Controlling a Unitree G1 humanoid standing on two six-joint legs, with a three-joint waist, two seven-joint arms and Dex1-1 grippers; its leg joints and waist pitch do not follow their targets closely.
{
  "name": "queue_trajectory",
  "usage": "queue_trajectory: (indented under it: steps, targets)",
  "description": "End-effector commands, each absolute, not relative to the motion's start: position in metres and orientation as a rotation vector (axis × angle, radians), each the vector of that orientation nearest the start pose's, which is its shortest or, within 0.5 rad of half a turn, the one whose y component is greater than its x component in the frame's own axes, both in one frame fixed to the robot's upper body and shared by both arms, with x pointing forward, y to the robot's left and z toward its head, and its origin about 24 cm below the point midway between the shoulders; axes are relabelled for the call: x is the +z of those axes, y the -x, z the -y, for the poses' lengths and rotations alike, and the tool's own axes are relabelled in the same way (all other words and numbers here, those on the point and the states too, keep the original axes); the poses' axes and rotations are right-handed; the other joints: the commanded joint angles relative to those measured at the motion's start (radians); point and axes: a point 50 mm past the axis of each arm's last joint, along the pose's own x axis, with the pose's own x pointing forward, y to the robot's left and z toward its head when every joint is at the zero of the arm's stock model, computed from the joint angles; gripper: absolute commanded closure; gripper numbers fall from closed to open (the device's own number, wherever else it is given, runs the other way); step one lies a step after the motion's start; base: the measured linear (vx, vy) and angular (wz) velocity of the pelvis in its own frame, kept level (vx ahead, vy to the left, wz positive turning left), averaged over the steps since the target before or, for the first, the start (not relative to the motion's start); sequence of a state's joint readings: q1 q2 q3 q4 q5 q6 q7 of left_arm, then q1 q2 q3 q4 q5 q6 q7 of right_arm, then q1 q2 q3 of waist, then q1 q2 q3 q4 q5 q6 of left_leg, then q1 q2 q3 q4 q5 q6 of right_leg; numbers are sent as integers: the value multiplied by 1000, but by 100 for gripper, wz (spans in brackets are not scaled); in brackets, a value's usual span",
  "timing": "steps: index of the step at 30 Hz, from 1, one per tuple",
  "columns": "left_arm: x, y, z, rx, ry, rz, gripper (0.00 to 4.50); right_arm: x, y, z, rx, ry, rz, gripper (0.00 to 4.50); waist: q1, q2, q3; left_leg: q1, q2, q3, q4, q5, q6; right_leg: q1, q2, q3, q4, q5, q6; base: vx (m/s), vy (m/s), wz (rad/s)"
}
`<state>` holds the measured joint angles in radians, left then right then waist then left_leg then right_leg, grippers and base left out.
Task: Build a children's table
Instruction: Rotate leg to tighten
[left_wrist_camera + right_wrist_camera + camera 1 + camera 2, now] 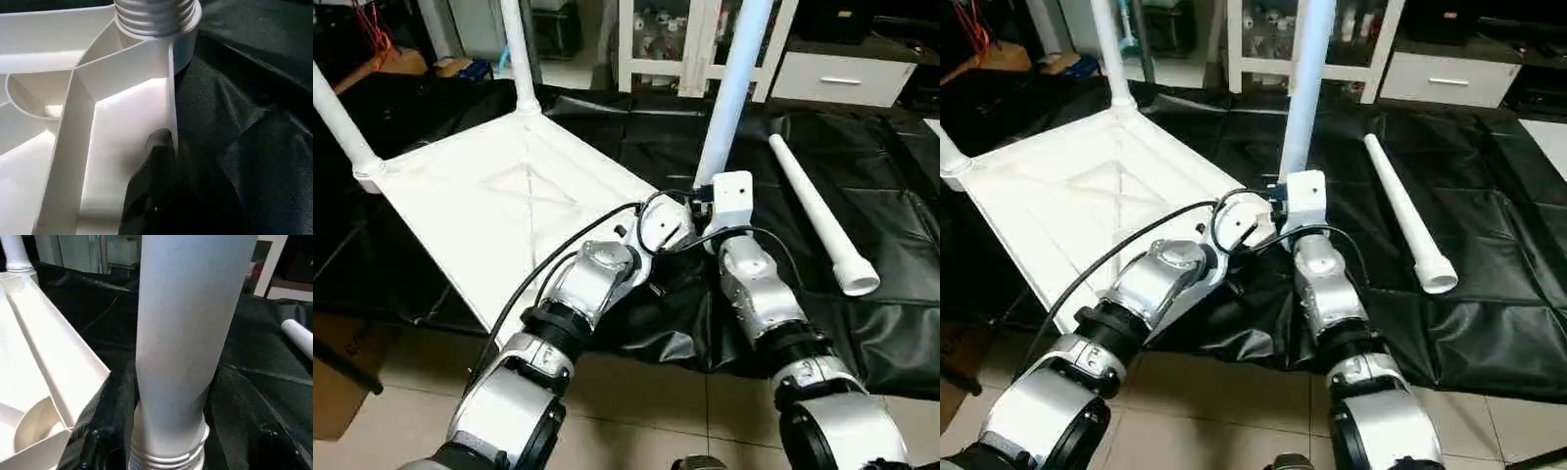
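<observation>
The children's table (499, 211) lay upside down on black sheeting (901, 323), its top light but stiff. The left gripper (164, 147) was pinched shut on its rim; the right gripper (710, 196) half-closed around the slippery third leg (729, 98), best gripped low.

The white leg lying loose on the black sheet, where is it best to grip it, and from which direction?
Probably from above, around the plain round shaft of the loose leg, near its middle. It lies flat on the black sheet, so the pincer fingers can straddle it crosswise. The flared end nearest the robot looks wider and less handy.
</observation>
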<state>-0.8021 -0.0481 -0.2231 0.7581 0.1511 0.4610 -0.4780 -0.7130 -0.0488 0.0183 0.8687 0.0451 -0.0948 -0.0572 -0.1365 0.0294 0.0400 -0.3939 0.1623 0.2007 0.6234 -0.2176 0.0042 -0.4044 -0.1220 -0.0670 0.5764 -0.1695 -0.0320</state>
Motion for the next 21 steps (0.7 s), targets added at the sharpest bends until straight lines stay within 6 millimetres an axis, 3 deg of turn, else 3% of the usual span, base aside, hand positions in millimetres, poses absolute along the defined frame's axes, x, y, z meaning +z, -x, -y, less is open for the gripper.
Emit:
queue_trajectory:
  steps: [1, 3, 5, 9, 10, 12, 16, 21]
  targets:
    - [82, -349, -6, -860, -312, -408, 450, 31, -362, 130, 23, 154, -234, 265, 6, -3, -58, 11, 58, -33, -85, -164, 143, 47, -34, 17, -56, -123, -248, 0, 0, 0]
    - [81, -349, -6, -860, -319, -408, 450, 35, -363, 129, 39, 166, -208, 265, 5, -4, -58, 11, 59, -35, -88, -183, 129, 47, -33, 17, -56, -134, -243, 0, 0, 0]
    - [81, -349, -6, -860, -323, -409, 450, 38, -364, 128, 49, 171, -185, 209, 4, -1, -56, 12, 58, -35, -89, -192, 122, 46, -32, 18, -56, -130, -241, 0, 0, 0]
    - [80, -350, -7, -858, -328, -413, 450, 43, -366, 126, 53, 178, -154, 173, 9, -1, -58, 15, 57, -32, -85, -171, 122, 45, -33, 19, -55, -104, -250, 0, 0, 0]
    - [80, -350, -8, -856, -330, -413, 450, 44, -367, 126, 49, 176, -143, 160, 15, 0, -63, 18, 58, -31, -80, -131, 136, 44, -33, 19, -47, -49, -258, 0, 0, 0]
    - [80, -351, -9, -853, -333, -411, 450, 48, -367, 127, 39, 179, -121, 149, 19, -2, -63, 11, 57, -31, -76, -60, 176, 47, -34, 17, -38, 15, -265, 0, 0, 0]
    - [79, -351, -12, -847, -339, -408, 450, 52, -366, 128, 35, 177, -86, 116, 34, -3, -64, 11, 58, -30, -68, 3, 231, 46, -37, 17, -34, 26, -268, 0, 0, 0]
    - [77, -352, -19, -837, -363, -402, 450, 57, -357, 128, 63, 199, -24, 80, 49, -5, -62, 14, 60, -30, -71, -14, 223, 43, -34, 18, -38, -22, -253, 0, 0, 0]
